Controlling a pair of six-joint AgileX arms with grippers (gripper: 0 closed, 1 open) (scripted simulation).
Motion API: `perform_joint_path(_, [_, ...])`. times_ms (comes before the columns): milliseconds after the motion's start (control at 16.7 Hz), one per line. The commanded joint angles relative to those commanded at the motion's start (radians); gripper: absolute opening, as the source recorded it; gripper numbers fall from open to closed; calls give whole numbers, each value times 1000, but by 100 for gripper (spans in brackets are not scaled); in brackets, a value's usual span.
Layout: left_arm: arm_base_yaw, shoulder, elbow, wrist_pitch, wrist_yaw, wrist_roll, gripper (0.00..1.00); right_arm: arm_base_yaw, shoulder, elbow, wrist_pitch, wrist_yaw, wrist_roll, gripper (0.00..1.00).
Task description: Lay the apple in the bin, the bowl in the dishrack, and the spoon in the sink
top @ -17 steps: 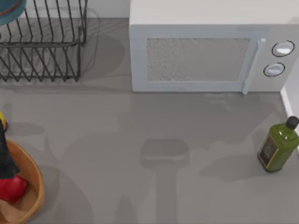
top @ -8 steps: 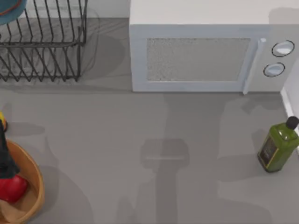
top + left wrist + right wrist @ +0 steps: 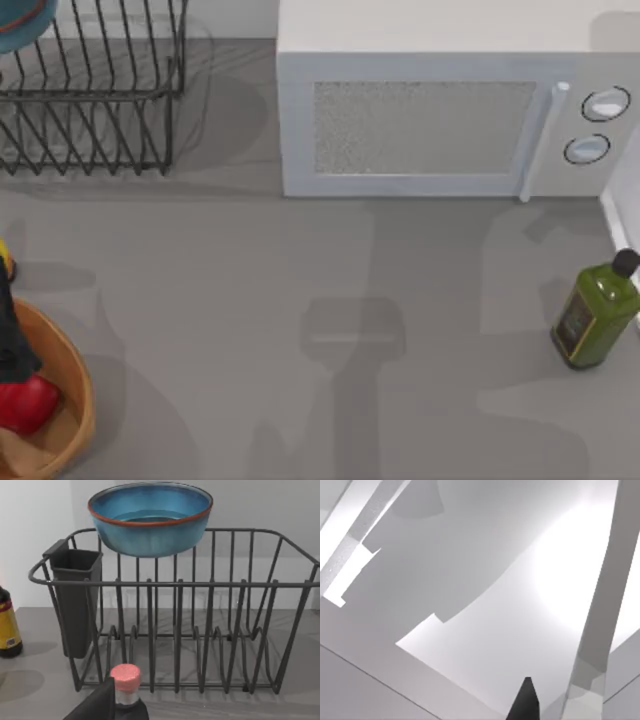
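We see the apple (image 3: 25, 403) in the bin (image 3: 72, 375), the bowl (image 3: 150, 517) atop the dishrack (image 3: 175, 630) (finger states: we cannot tell).

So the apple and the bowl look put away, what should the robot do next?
Probably go for the spoon and take it to the sink. The apple already lies inside the bin, and the bowl sits up on the far rim of the dishrack, so those two jobs look done and only the spoon seems left.

Left arm (image 3: 12, 340) at table's left edge, right pincer fingertip (image 3: 525, 702) dark
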Motion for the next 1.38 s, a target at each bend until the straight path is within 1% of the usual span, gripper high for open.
perform_joint_path(660, [0,0,0,0,0,0,100,12,-39,-233,193,-3,8,0])
perform_joint_path(960, [0,0,0,0,0,0,100,14,-42,-251,210,-2,7,0])
perform_joint_path(1380, [0,0,0,0,0,0,100,14,-42,-251,210,-2,7,53])
